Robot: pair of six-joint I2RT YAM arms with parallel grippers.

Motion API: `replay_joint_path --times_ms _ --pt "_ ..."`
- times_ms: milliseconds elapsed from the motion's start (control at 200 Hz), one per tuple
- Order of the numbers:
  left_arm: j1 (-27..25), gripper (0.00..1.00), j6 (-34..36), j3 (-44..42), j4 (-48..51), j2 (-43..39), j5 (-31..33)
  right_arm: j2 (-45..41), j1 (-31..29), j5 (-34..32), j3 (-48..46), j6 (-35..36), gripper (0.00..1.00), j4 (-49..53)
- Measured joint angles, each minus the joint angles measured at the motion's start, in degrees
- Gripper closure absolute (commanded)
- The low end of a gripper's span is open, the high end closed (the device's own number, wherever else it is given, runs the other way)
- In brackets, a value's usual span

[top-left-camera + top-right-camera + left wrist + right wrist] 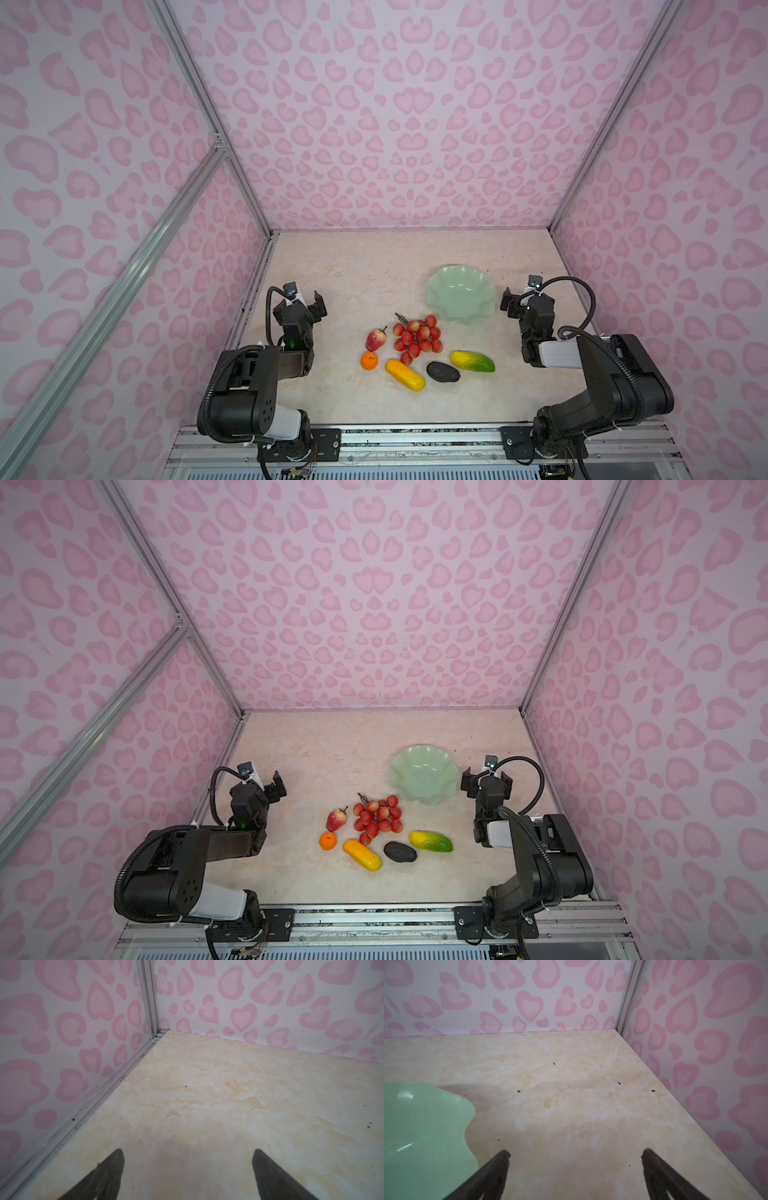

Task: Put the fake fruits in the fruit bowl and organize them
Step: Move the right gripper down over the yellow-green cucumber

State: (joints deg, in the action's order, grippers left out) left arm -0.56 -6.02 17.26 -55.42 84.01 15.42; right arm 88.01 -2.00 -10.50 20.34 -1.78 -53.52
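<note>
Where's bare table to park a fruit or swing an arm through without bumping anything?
Free: the far table strip between back wall and fruit bowl; the patch between left pincer and bowl; the near strip between yellow-orange oblong and front rail. Crowded: everything packed round the grape bunch, and the slim gap from bowl to right pincer.

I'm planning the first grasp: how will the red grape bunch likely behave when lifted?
The red grape bunch is many small berries on a thin brown stem, so it will probably sag or dangle when lifted. Its lumpy, spread-out shape looks unlikely to roll. The shiny berries may slip.
</note>
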Motion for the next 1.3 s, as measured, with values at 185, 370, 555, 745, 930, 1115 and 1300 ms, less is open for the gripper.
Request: replay_joint_path --times_ms 185,370,555,745,930,1115,1300 --pt "0.0 0.03 0.0 0.0 0.0 0.0 0.0 0.0 0.0 0.0 0.0 0.0 0.01 0.0" --pt "0.0 0.03 0.0 0.0 0.0 0.0 0.0 0.0 0.8 1.4 0.0 0.0 0.01 0.0" --pt "0.0 0.03 0.0 0.0 0.0 0.0 0.0 0.0 0.9 2.4 0.0 0.0 0.01 0.0" --pt "0.0 0.00 0.0 0.0 0.0 0.0 0.0 -0.1 0.9 2.6 -0.2 0.0 0.01 0.0" --pt "-0.2 0.03 0.0 0.2 0.4 -0.3 0.1 -7.0 0.9 1.0 2.9 -0.4 0.01 8.1" --pt "-3.2 0.03 -0.1 9.3 14.1 -9.2 5.6 -19.5 0.1 -1.0 16.0 -12.8 0.01 29.8" --pt "-3.8 0.04 -7.5 12.2 26.4 -21.1 3.9 -29.3 -7.4 2.7 19.6 -20.7 0.01 51.6"
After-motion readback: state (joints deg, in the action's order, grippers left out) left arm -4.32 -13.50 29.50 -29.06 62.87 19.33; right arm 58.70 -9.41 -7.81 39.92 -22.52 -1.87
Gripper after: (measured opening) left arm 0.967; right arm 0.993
